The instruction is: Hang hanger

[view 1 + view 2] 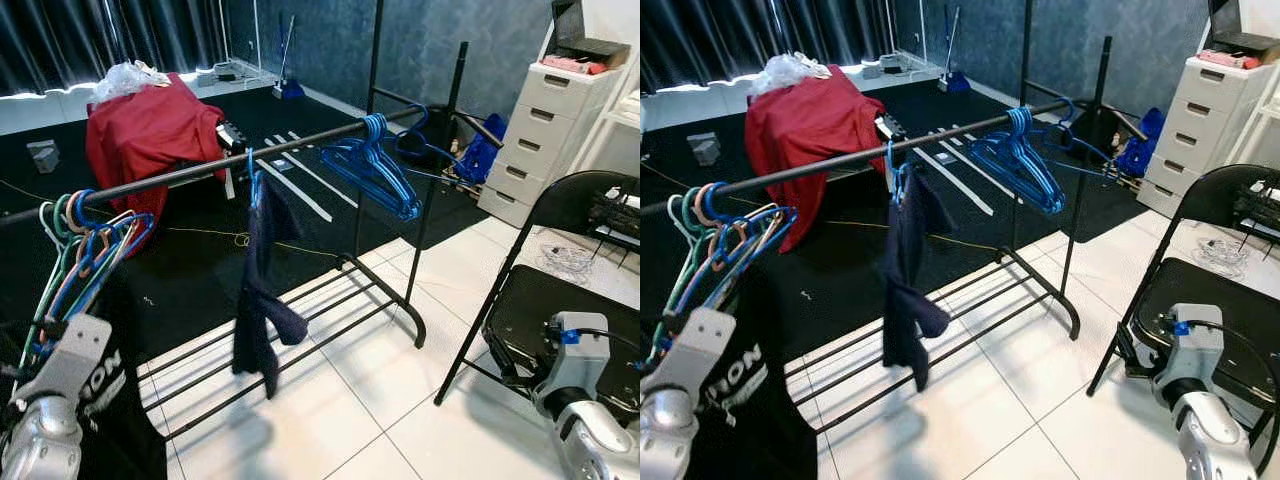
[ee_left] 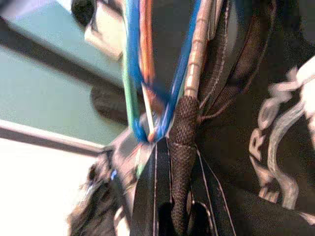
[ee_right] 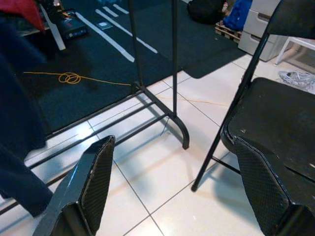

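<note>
My left hand [image 2: 170,196] sits at the lower left of the head view, clamped on a black garment's strap just under the bundle of coloured hangers [image 1: 85,245]. The rail [image 1: 200,172] runs above it, slanting up toward the right. My right hand [image 3: 182,191] hangs open by the chair [image 1: 560,310].

Black clothes rail [image 1: 840,160] running across, bunch of coloured hangers [image 1: 720,245] near its left end over a black printed garment [image 1: 750,400], dark navy garment [image 1: 905,280] hung mid-rail, blue hangers [image 1: 1025,165] toward the right end, red cloth [image 1: 805,125] behind, black folding chair [image 1: 1210,290] at right, white drawers [image 1: 1205,110] beyond
</note>
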Tool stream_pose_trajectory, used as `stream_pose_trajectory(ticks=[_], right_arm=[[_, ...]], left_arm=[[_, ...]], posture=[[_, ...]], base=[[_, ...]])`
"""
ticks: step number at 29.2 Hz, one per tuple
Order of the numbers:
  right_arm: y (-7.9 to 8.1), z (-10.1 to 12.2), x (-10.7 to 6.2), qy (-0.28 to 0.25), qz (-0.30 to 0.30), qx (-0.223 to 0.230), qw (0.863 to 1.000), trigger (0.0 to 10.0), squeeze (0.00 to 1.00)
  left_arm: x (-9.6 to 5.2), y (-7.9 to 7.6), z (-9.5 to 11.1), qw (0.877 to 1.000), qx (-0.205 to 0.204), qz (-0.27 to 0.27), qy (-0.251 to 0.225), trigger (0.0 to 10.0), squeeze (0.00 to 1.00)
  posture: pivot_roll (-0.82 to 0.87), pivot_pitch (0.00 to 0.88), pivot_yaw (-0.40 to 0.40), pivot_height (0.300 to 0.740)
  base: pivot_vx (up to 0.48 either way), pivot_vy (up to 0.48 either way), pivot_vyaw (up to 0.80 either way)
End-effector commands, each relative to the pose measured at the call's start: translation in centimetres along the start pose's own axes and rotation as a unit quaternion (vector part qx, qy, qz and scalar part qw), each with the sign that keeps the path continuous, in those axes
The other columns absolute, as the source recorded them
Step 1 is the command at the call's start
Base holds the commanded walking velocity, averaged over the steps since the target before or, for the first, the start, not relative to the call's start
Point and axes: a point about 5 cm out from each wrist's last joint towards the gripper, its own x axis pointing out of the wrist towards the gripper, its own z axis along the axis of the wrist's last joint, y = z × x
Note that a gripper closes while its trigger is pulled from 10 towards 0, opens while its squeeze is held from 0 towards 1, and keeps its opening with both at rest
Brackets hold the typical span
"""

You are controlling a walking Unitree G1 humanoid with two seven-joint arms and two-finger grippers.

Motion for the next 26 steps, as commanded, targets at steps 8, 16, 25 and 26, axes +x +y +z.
stream_pose_trajectory(ticks=[8, 16, 25, 26], right_arm=[[-0.3, 0.0, 0.0, 0.003, -0.006, -0.001, 1.000, 10.0, 0.00], [-0.5, -0.1, -0.3, 0.003, -0.012, -0.001, 1.000, 10.0, 0.00], [-0.3, 0.2, 0.1, 0.000, -0.013, -0.001, 1.000, 10.0, 0.00], [-0.2, 0.3, 0.1, -0.001, -0.012, -0.001, 1.000, 10.0, 0.00]], left_arm=[[-2.7, -3.8, 8.4, 0.955, -0.093, -0.172, -0.222, 10.0, 0.00], [-2.6, -5.1, 8.0, 0.956, -0.127, -0.206, -0.168, 10.0, 0.00], [-0.8, -6.9, 8.0, 0.951, -0.283, -0.124, 0.009, 10.0, 0.00], [-0.6, -7.2, 8.4, 0.947, -0.298, -0.120, 0.013, 10.0, 0.00]], posture=[[-0.07, 0.043, 0.006, 0.740], [-0.07, 0.048, 0.012, 0.740], [-0.07, 0.045, 0.004, 0.740], [-0.08, 0.046, 0.004, 0.740]], base=[[0.000, 0.000, 0.00], [0.000, 0.000, 0.00], [0.000, 0.000, 0.00], [0.000, 0.000, 0.00]])
